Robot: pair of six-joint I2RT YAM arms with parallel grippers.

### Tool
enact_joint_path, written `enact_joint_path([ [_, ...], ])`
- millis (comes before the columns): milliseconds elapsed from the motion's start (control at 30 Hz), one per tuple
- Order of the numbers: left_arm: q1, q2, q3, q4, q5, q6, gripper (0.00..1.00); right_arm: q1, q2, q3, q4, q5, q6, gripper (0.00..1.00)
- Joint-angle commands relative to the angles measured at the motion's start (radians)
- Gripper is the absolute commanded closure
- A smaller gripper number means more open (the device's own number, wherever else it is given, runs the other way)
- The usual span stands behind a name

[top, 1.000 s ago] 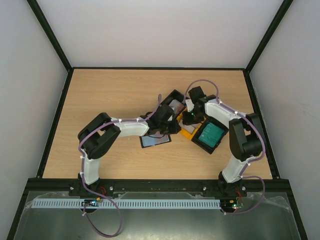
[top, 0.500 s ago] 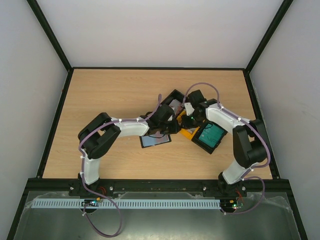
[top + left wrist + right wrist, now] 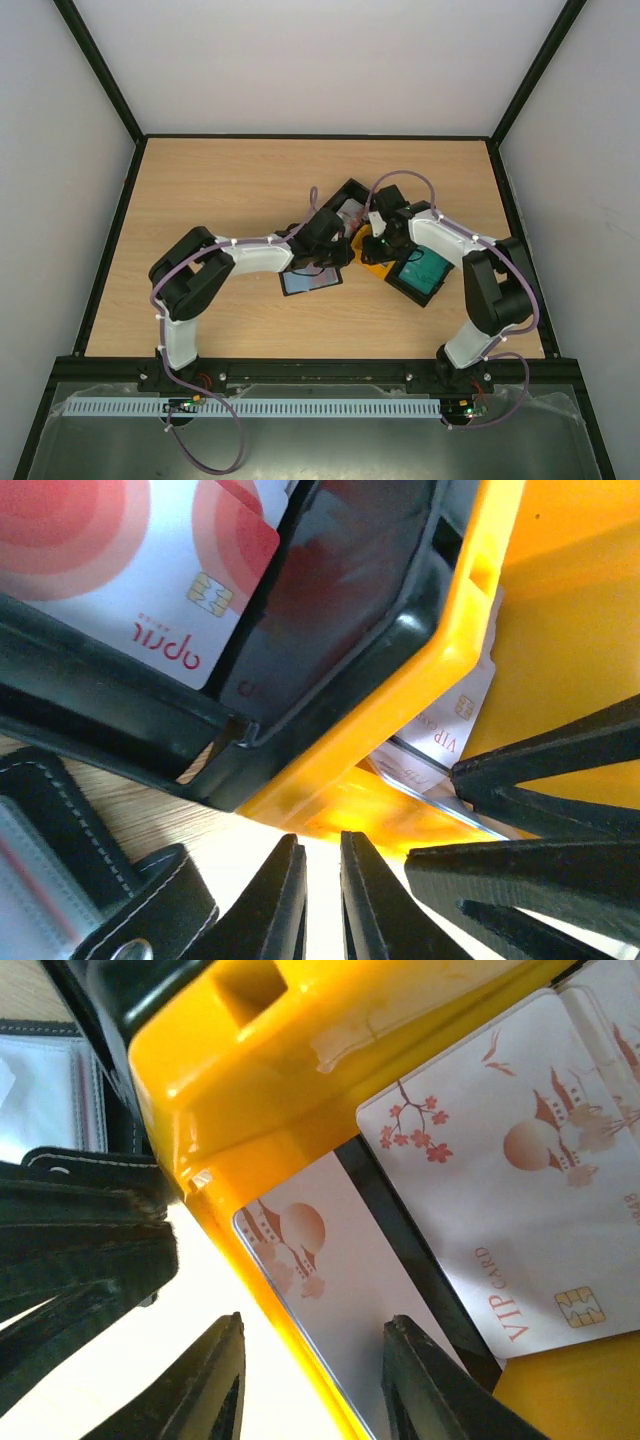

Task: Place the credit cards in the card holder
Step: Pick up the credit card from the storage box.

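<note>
The card holder (image 3: pixel 310 282) lies open on the table, its black edge also showing in the left wrist view (image 3: pixel 60 840). Pale credit cards (image 3: pixel 500 1180) lie in the yellow bin (image 3: pixel 260 1070); one pagoda-printed card (image 3: pixel 330 1270) leans against its inner wall. My right gripper (image 3: pixel 315 1340) is open, its jaws straddling that card's edge and the bin wall. Red-and-white cards (image 3: pixel 120 570) sit in a black bin (image 3: pixel 330 610). Teal cards (image 3: pixel 420 270) fill another black bin. My left gripper (image 3: pixel 322 855) is shut and empty, low over the table just outside the yellow bin (image 3: pixel 400 720).
The two grippers (image 3: pixel 345 252) (image 3: pixel 372 245) stand close together at the yellow bin's near corner, the right one's fingers (image 3: pixel 540 810) showing in the left wrist view. The joined bins crowd the table's middle right. A black frame (image 3: pixel 300 137) edges the table.
My right gripper's jaws have opened wider and its arm has shifted slightly left toward the yellow bin. The left arm has barely moved.
</note>
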Motion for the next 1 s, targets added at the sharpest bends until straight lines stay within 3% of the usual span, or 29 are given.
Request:
enact_joint_path([
  [0, 0.006, -0.073, -0.025, -0.032, -0.054, 0.024, 0.87, 0.010, 0.021, -0.001, -0.034, 0.054, -0.007, 0.61],
  [167, 0.007, -0.115, -0.038, -0.041, -0.078, 0.029, 0.87, 0.026, 0.055, 0.008, -0.036, 0.039, -0.015, 0.60],
  [367, 0.007, -0.138, -0.046, -0.053, -0.094, 0.039, 0.87, 0.032, 0.048, 0.030, -0.047, 0.046, -0.005, 0.77],
  [700, 0.006, -0.153, -0.049, -0.055, -0.096, 0.047, 0.87, 0.032, -0.038, 0.028, -0.042, 0.059, 0.008, 0.97],
  [967, 0.006, -0.182, -0.060, -0.051, -0.110, 0.051, 0.84, 0.030, -0.094, 0.040, -0.021, 0.175, 0.043, 0.98],
])
